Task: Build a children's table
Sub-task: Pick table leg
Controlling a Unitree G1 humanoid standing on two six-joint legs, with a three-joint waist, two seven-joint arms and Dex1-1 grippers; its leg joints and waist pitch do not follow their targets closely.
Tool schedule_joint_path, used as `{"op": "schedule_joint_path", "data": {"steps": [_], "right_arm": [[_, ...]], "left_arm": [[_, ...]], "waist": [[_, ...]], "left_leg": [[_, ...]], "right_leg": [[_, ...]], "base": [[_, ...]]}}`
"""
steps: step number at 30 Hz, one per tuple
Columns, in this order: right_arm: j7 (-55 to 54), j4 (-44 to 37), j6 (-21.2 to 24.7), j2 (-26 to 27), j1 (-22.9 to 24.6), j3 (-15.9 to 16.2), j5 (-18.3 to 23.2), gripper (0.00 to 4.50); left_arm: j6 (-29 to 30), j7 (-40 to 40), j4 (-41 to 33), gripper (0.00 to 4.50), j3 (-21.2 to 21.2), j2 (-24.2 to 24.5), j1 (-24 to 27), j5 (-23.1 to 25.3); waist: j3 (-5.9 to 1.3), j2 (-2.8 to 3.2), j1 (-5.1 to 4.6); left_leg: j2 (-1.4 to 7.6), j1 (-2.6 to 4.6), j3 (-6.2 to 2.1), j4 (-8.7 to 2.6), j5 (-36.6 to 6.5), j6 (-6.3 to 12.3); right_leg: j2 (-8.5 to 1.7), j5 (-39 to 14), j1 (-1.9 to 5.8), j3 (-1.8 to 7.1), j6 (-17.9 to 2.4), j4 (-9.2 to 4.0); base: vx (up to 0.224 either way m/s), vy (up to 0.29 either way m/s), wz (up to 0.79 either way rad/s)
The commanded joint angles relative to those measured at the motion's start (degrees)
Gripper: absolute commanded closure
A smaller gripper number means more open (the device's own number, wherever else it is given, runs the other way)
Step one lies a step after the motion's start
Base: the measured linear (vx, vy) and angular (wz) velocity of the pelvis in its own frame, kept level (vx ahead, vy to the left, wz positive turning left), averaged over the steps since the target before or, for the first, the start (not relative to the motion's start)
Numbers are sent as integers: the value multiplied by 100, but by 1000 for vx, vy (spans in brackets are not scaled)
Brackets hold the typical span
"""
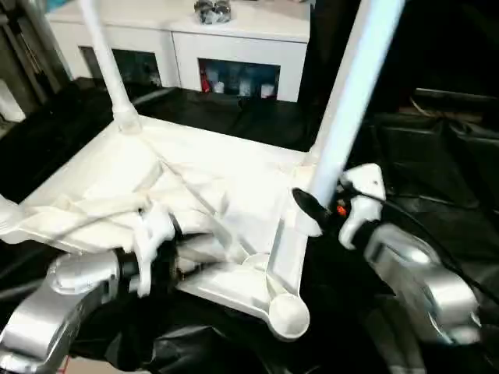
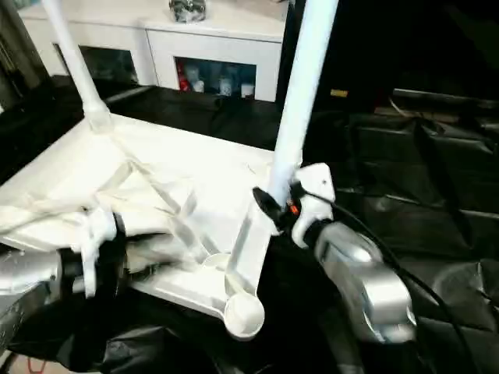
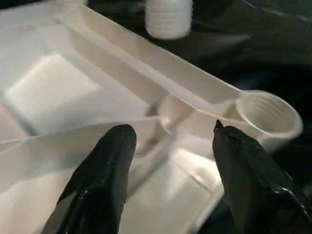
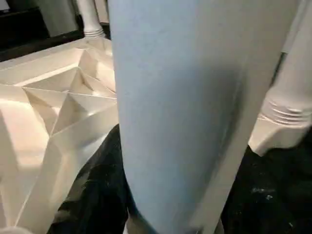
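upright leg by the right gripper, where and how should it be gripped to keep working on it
Low on the shaft of the upright leg, just above the tabletop, coming from the side. It is a round tapered tube standing vertical, widest near its base. The right gripper sits there, fingers either side of it.

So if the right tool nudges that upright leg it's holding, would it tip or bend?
The leg looks like a rigid tube, so bending seems unlikely. It's tall and slim, so until seated in the tabletop corner it could tip. Its smooth surface might slip in the right tool.

Left end effector (image 3: 170, 141) open, right end effector (image 1: 312, 209) clamped.
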Motion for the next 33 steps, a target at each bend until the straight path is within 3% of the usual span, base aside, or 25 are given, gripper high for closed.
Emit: {"op": "schedule_joint_path", "data": {"steps": [1,2,4,6,9,10,12,13,18,24,28,33], "right_arm": [[21,-200,54,-53,62,-115,108,259],[-213,-180,8,-29,172,-153,-78,259],[-389,-173,-18,11,235,-240,-180,259],[-735,-196,-58,81,254,-503,-306,259],[-784,-168,-46,56,238,-546,-324,259],[-775,-58,-42,-30,208,-506,-393,259],[-736,54,-94,-87,193,-396,-448,259],[-720,94,-107,-92,185,-359,-455,259],[-651,537,-269,-9,35,-5,-731,259],[-627,840,-394,96,-131,178,-776,259],[-574,980,-461,182,-251,168,-743,259],[-582,1083,-524,231,-440,11,-673,259]], "left_arm": [[45,-120,-118,158,-112,142,11,62],[-72,-258,-77,158,-182,411,142,264],[-170,-322,-48,158,-190,543,251,425],[-250,-281,-55,158,-21,766,490,613],[-179,-307,-98,158,49,909,590,615],[-80,-358,-168,158,133,1172,785,641],[-57,-368,-197,158,97,1296,874,670],[-45,-371,-203,158,75,1318,891,672],[-256,-148,99,158,-374,868,607,1066],[-335,95,509,158,-908,363,122,1404],[-349,367,763,158,-1054,-130,-204,1641],[-359,779,1125,158,-1390,-625,-521,1960]], "waist": [[-305,85,-6],[-301,49,-14],[-291,61,-54],[-303,59,-82],[-303,72,-99],[-304,95,-104],[-296,41,-122],[-291,51,-140],[-300,50,-163],[-325,30,-150],[-336,29,-136],[-310,10,-131]], "left_leg": [[242,167,-109,-499,-1825,-407],[240,148,-120,-507,-1765,-388],[234,123,-125,-524,-1773,-409],[240,162,-116,-509,-1797,-427],[238,179,-112,-512,-1836,-432],[236,194,-110,-504,-1877,-441],[235,160,-116,-517,-1835,-396],[228,166,-111,-507,-1828,-376],[237,174,-110,-500,-1806,-364],[231,164,-93,-470,-1534,-319],[229,155,-91,-455,-1444,-294],[233,173,-97,-466,-1662,-323]], "right_leg": [[-357,-1456,118,222,-745,-488],[-359,-1532,123,220,-719,-499],[-358,-1675,130,214,-680,-491],[-356,-1701,95,226,-678,-503],[-331,-1546,82,220,-729,-490],[-326,-1475,66,218,-767,-486],[-326,-1413,100,212,-783,-475],[-330,-1404,95,216,-806,-475],[-350,-1435,99,223,-867,-482],[-348,-1099,134,224,-907,-457],[-358,-1019,157,222,-958,-455],[-366,-1445,146,224,-887,-500]], "base": [[0,0,0],[0,0,0],[0,0,0],[0,0,0],[0,0,0],[0,0,0],[0,0,0],[0,0,0],[0,0,0],[0,0,0],[0,0,0],[0,0,0]]}}
